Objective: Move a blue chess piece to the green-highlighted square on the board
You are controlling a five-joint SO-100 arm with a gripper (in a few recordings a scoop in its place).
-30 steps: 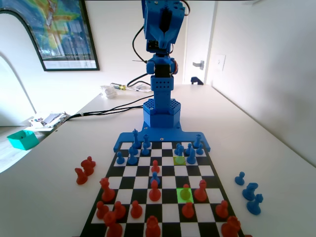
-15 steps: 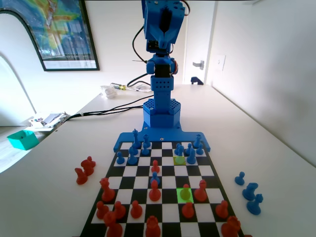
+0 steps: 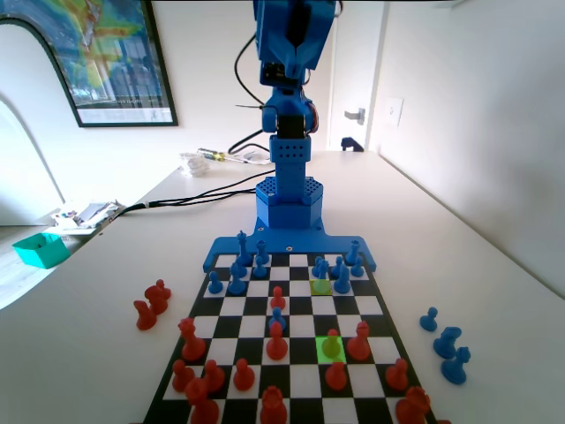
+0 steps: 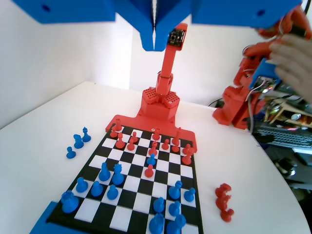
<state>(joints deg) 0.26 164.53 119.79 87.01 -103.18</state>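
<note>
The green-highlighted square [image 3: 330,350] glows in the right half of the board [image 3: 291,305] in the fixed view. A short round-headed pawn [image 3: 332,340] stands on it, tinted green, so I cannot tell its own colour. A duller olive square [image 3: 321,287] lies under a piece three rows farther back. Blue pawns [image 3: 214,283] stand along the far rows. The blue arm [image 3: 290,132] rears upright behind the board. In the wrist view my gripper [image 4: 154,46] hangs high above the board [image 4: 141,195], its jaws pressed together on nothing.
In the fixed view, three blue pieces [image 3: 448,343] stand off the board on the right and red ones [image 3: 152,305] on the left. A teal box [image 3: 40,249] lies on the floor at the far left, and cables [image 3: 194,196] lie on the table. Red pieces crowd the near rows.
The arm's upper part has tilted and lifted slightly at the top of the fixed view. No piece on the board has moved.
</note>
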